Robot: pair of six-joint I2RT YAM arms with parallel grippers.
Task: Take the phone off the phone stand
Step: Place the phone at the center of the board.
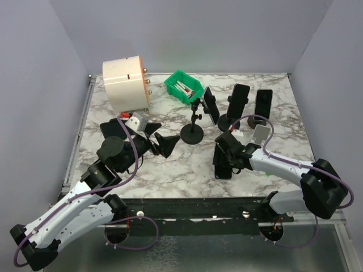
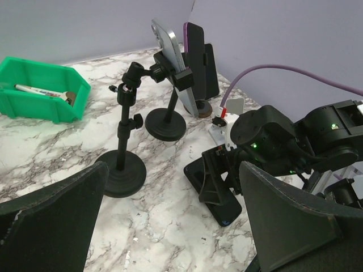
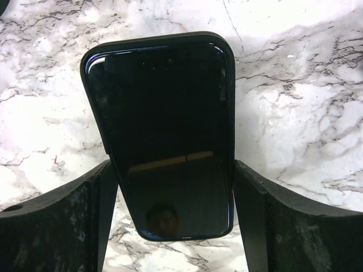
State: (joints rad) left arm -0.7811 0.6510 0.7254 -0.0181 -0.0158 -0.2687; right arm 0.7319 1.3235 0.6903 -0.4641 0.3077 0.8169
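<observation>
From above, the right gripper (image 1: 222, 163) pinches the phone (image 1: 224, 173), flat on the table (image 1: 170, 170) beneath it; the left gripper (image 1: 165, 134) gapes, the phone stand (image 1: 192, 134) just ahead; left wrist: phone (image 2: 220, 203) ahead-right of the spread fingers (image 2: 68, 198); right wrist: both fingers (image 3: 85, 215) press the sides of the phone (image 3: 167, 113).

I see the phone (image 3: 167, 113), black with a dark glossy screen, lying flat and face up on the marble table (image 1: 170, 170) near its front edge. The stand (image 1: 193, 134), black with a round base and thin pole, stands upright well behind it. Its clamp seems to grip another phone (image 1: 210, 105).
</observation>
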